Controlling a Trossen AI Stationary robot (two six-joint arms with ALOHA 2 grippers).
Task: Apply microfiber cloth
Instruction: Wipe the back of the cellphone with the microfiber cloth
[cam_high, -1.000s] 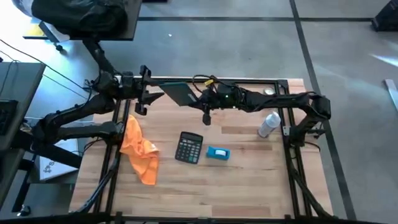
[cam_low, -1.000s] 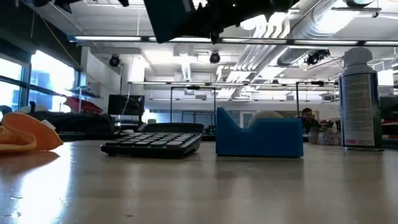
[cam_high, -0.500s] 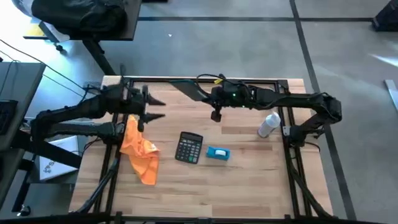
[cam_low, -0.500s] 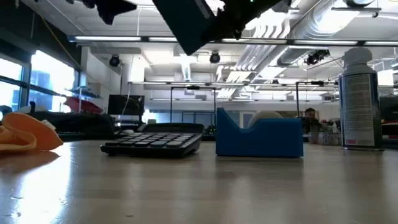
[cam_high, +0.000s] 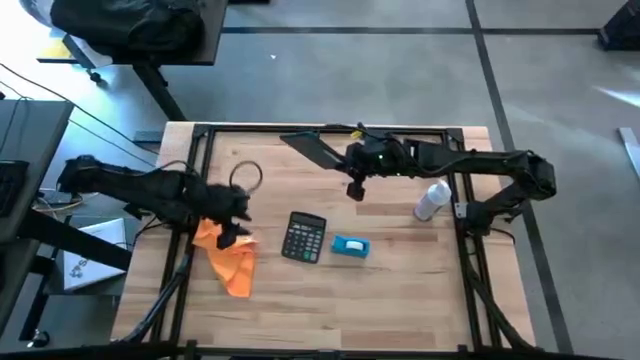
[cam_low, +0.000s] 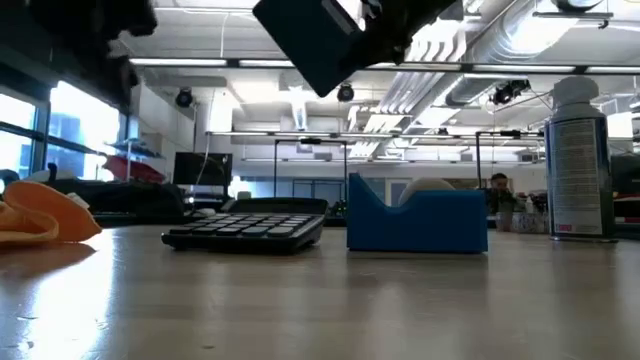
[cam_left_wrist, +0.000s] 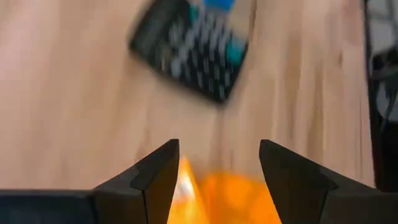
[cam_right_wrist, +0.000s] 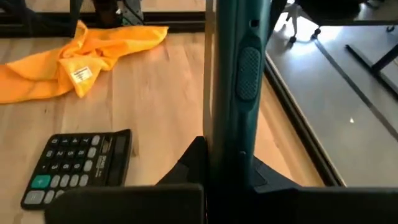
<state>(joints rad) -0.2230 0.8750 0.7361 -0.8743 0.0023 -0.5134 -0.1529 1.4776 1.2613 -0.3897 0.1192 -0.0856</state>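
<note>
The orange microfiber cloth (cam_high: 228, 252) lies crumpled on the table's left part, also seen in the low view (cam_low: 40, 215) and the right wrist view (cam_right_wrist: 81, 56). My left gripper (cam_high: 236, 208) hangs open just over the cloth's far end; in the left wrist view the cloth (cam_left_wrist: 217, 199) shows between the spread fingers of my left gripper (cam_left_wrist: 217, 171). My right gripper (cam_high: 345, 160) is shut on a flat teal slab (cam_high: 310, 148), held high over the table's far middle. My right gripper pinches the teal slab between its two fingers, one on each flat face near the slab's nearer end (cam_right_wrist: 227, 149). The slab runs on past the fingers, edge toward the camera. It is lifted clear of the table and tilted (cam_low: 320, 45).
A black calculator (cam_high: 305, 237) and a small blue tape dispenser sit at the table's middle, right of the cloth. A white spray can (cam_high: 432, 200) stands at the right. A black frame rail (cam_high: 330, 128) runs along the far edge.
My left gripper has swung from the table's far edge toward the near edge and down, ending over the cloth, still open. My right gripper has drifted slightly toward the right edge with the slab, which has tipped a little. The cloth has stayed put.
</note>
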